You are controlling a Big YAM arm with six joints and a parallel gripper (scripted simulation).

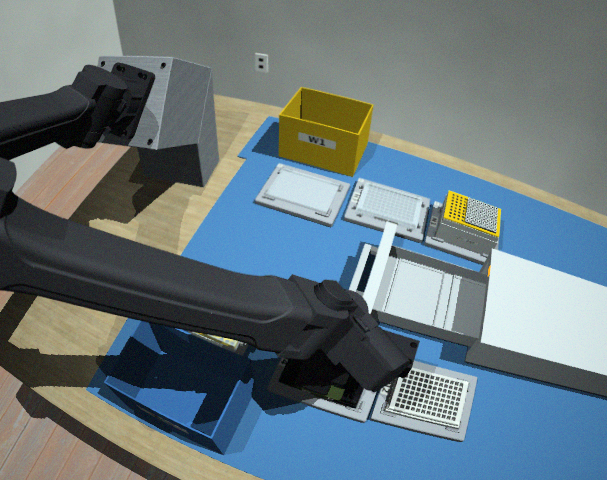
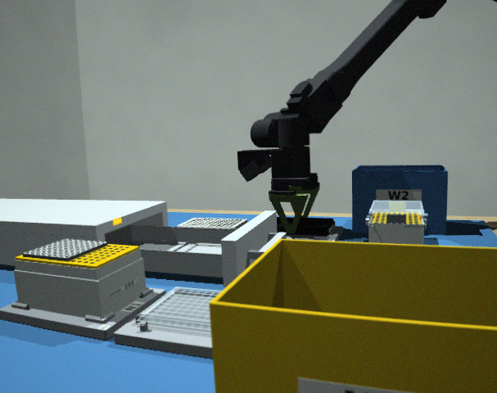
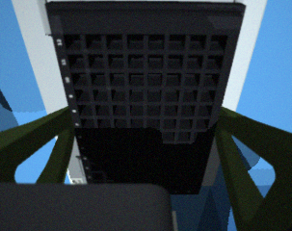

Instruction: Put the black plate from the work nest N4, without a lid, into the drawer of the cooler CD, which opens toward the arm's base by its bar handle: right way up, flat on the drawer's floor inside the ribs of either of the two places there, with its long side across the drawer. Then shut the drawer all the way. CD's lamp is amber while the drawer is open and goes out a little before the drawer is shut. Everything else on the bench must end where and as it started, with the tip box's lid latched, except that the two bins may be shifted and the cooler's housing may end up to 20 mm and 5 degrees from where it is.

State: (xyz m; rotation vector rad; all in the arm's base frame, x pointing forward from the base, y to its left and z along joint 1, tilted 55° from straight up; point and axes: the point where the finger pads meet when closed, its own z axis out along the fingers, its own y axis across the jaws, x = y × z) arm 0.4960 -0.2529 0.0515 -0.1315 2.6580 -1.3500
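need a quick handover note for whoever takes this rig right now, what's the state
Gripper: jaws shut on the black plate, one finger on each long side.
Black plate: low over or on its gray nest, beside the white plate; cannot tell if lifted.
Cooler: drawer pulled open, amber lamp lit, both places free.
Done: drawer opened, plate gripped.
Left: carry the plate over, set it flat inside the ribs, long side across, let go, push the drawer fully shut.

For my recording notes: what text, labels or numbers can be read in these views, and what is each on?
"W1": white label on the yellow bin.
"W2": label on the blue bin.
Small marks on the front of the grey tip box: too small to read.
White marks along the black plate edge: too blurred to read.
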